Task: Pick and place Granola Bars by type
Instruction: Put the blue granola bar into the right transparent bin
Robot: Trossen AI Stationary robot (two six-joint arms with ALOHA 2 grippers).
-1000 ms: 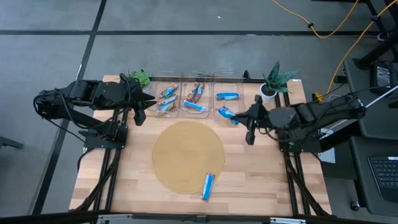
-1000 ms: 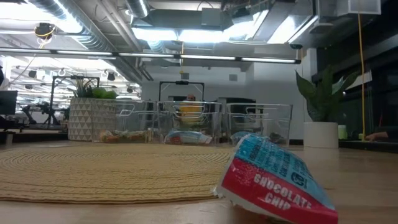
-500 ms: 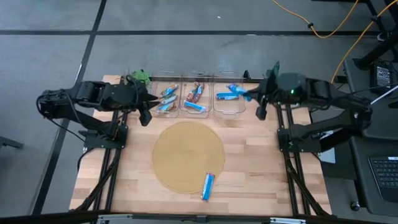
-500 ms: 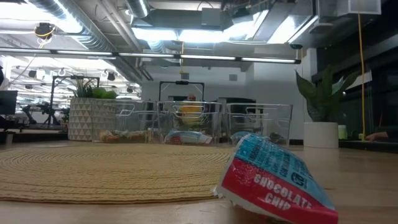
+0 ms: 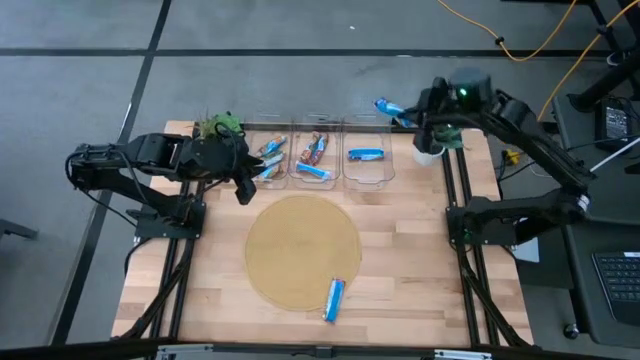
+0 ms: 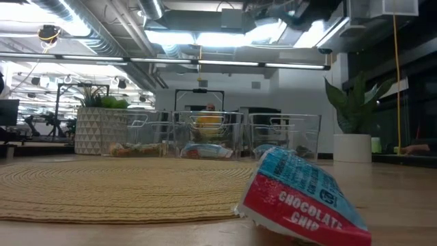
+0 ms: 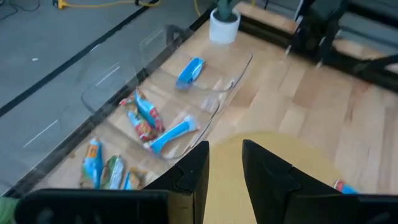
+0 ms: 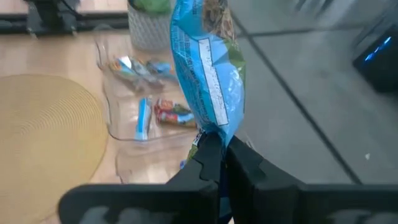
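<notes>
The pale wooden slatted worktop [image 5: 400, 250] carries a round woven straw mat [image 5: 303, 252] at its middle and, along its far edge, a row of 3 clear plastic bins [image 5: 368, 172]. The left bin holds several blue-wrapped granola bars [image 5: 268, 160], the middle bin two red-brown and blue bars and a blue one [image 5: 314, 160], and the right bin 1 blue bar lying crosswise [image 5: 365, 154]. One more blue-and-red chocolate chip bar [image 5: 334, 299] lies at the mat's near edge, its long axis running roughly near to far.

The right gripper [image 8: 221, 152] is raised high beyond the far right corner of the worktop, by the white potted plant [image 5: 432, 148]. It is clamped tight on one end of a shiny blue bar with green and tan print [image 8: 205, 68], which stands out lengthwise from the fingertips. The bins lie toward the mat from it and lower, so placing likely calls for carrying the bar back over them.

The left gripper [image 7: 225, 163] hovers at the left bin's near corner, partly parted and holding nothing. It looks the nearer arm for the lone bar on the worktop.
</notes>
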